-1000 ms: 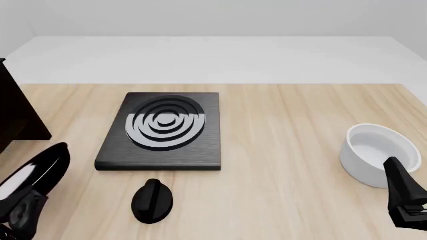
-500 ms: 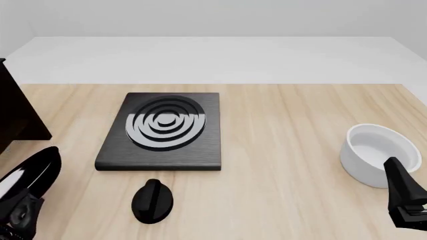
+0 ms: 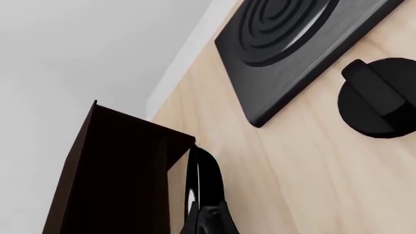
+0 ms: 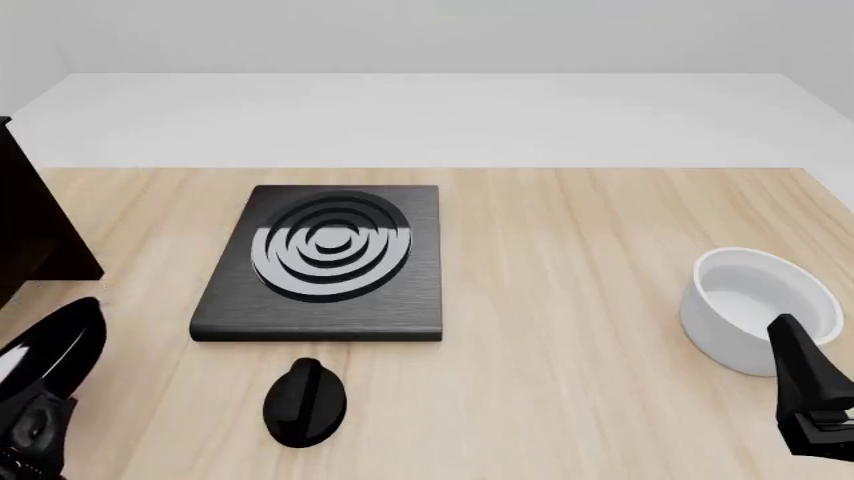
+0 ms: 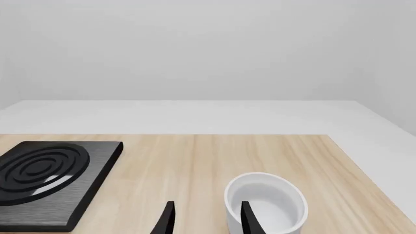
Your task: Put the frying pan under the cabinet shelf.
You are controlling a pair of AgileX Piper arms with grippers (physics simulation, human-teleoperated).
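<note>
Frying pan (image 4: 54, 345) hangs tilted on edge off left hand (image 3: 206, 222), grip hidden, cabinet shelf (image 4: 40, 225) just beyond; right hand (image 5: 204, 217) open, idle.

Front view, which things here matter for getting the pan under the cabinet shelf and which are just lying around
Part of the job:
- frying pan, tilted on edge, near left
- cabinet shelf, far left
- left tool, carrying the pan

Just lying about:
- stove plate with grey rings
- black knob
- white bowl
- right tool, open, idle by the bowl
</note>
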